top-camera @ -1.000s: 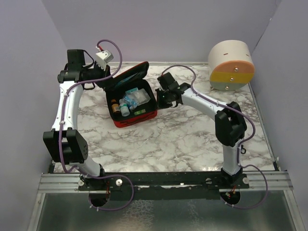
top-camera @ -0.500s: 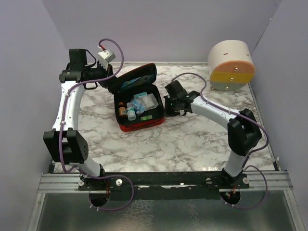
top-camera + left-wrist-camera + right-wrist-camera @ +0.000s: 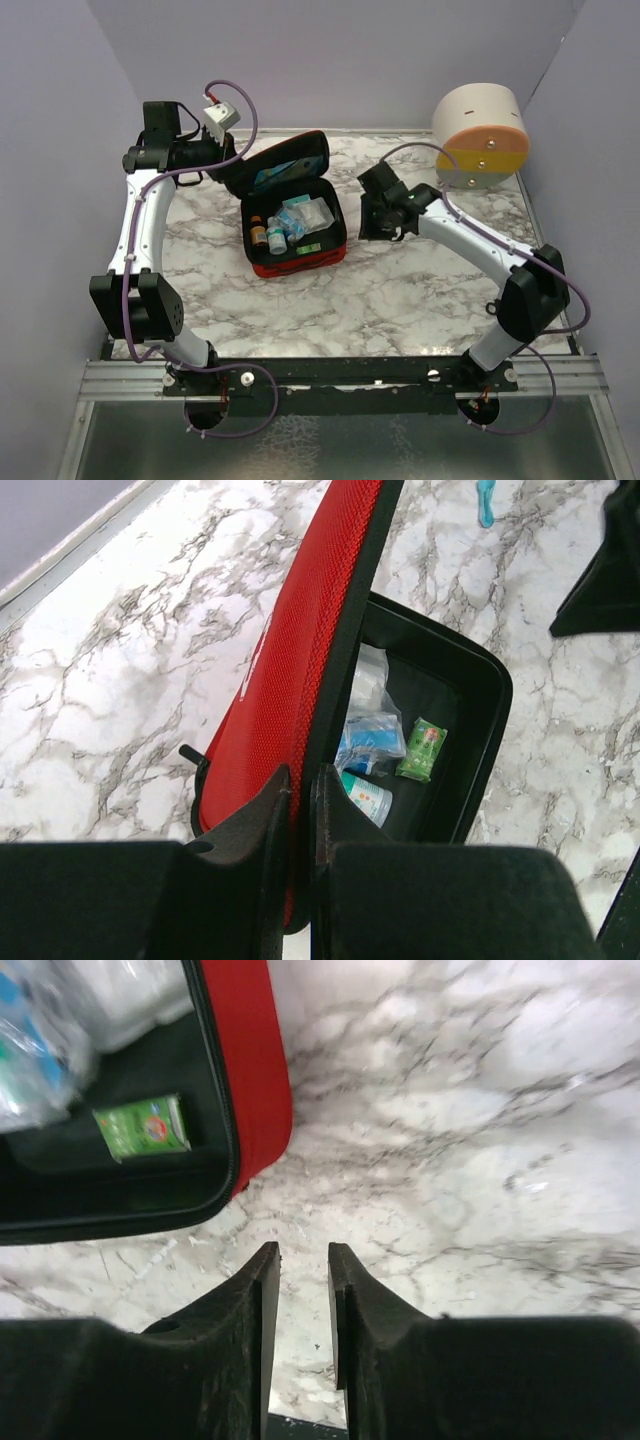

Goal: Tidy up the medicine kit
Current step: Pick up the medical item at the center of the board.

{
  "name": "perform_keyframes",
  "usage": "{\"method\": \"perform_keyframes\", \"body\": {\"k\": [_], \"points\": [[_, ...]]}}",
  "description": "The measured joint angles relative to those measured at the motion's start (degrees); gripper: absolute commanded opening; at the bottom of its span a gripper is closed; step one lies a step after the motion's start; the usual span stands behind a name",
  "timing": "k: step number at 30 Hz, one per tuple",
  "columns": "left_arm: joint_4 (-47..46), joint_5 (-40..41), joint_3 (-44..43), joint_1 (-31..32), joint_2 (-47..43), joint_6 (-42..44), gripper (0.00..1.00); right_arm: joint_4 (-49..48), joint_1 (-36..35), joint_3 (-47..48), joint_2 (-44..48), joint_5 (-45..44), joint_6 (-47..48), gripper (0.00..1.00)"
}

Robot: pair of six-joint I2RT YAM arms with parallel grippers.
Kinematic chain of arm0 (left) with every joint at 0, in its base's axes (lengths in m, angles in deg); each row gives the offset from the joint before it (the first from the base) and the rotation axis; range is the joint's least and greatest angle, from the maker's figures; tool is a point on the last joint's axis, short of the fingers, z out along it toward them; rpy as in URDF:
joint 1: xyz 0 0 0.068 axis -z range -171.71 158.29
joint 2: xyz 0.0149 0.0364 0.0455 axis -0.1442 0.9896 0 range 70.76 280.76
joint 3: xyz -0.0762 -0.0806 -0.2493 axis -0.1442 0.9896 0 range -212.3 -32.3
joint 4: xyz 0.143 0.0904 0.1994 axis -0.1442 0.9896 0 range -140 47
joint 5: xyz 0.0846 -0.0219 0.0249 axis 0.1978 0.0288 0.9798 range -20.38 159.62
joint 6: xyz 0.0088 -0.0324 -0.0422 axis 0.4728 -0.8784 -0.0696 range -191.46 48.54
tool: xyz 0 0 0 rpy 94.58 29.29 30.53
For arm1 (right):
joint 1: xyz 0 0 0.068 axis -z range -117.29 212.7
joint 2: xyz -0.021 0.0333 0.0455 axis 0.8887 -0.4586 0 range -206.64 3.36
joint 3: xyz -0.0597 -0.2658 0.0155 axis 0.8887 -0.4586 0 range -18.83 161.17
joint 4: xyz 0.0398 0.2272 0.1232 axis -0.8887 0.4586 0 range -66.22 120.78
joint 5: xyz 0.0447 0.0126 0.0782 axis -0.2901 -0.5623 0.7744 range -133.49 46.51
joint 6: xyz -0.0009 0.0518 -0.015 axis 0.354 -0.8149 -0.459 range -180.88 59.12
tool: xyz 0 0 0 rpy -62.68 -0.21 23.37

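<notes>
The marbled worktop (image 3: 400, 290) is filling the top view, with both arms reaching over it from the near edge. The medicine kit (image 3: 300, 264) is lying open just toward 9 o'clock from the worktop's middle. Its red lid is standing tilted up along the 11 o'clock side and its black tray is facing upward. At 2 o'clock, in the far corner and well apart from the kit, a round drawer container (image 3: 480, 135) is sitting with its cream, orange, yellow and grey bands facing the arms.

The left gripper (image 3: 300, 776) is clenching the free edge of the kit's lid. In the left wrist view its two fingers are pressing the red fabric from either side and propping the lid up.

The right gripper (image 3: 303, 1255) is hovering at 3 o'clock from the kit, near its red side wall but not touching it. Its jaws are standing a narrow gap apart, released, with only bare marble showing between them.

Inside the tray, clear plastic bags (image 3: 312, 212) are lying toward 1 o'clock. Blue-and-white packets (image 3: 370, 738) are resting beside them. A brown bottle (image 3: 258, 236) is sitting at the 9 o'clock wall, with a white bottle (image 3: 365, 798) wearing a teal label beside it. A small green sachet (image 3: 143, 1128) is lying flat at 5 o'clock, close to the tray's wall.
</notes>
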Motion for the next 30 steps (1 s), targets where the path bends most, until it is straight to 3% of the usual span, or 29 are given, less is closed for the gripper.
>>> {"method": "perform_keyframes", "body": {"k": [3, 7, 12, 16, 23, 30], "points": [[0.0, 0.0, 0.2, 0.0, -0.2, 0.2, 0.0, 4.5, 0.1, 5.7, 2.5, -6.6, -0.3, 0.38], [0.2, 0.0, 0.2, 0.0, -0.2, 0.7, 0.0, 11.3, 3.5, 9.0, 6.1, -14.9, -1.3, 0.4], [1.0, 0.0, 0.0, 0.0, -0.2, 1.3, 0.0, 14.4, 19.7, -4.6, 10.7, -16.3, 0.2, 0.42], [1.4, 0.0, 0.0, 0.0, -0.2, 1.7, 0.0, 14.7, 31.8, -13.8, 14.9, -14.4, 3.8, 0.45], [1.7, 0.0, 0.0, 0.0, -0.2, 2.3, 0.0, 9.9, 52.1, -19.3, 17.5, -6.1, 10.8, 0.46], [1.7, -0.5, 0.5, 0.0, -0.4, 2.4, 0.0, 5.6, 56.7, -19.4, 14.2, 1.6, 14.7, 0.47]]}}
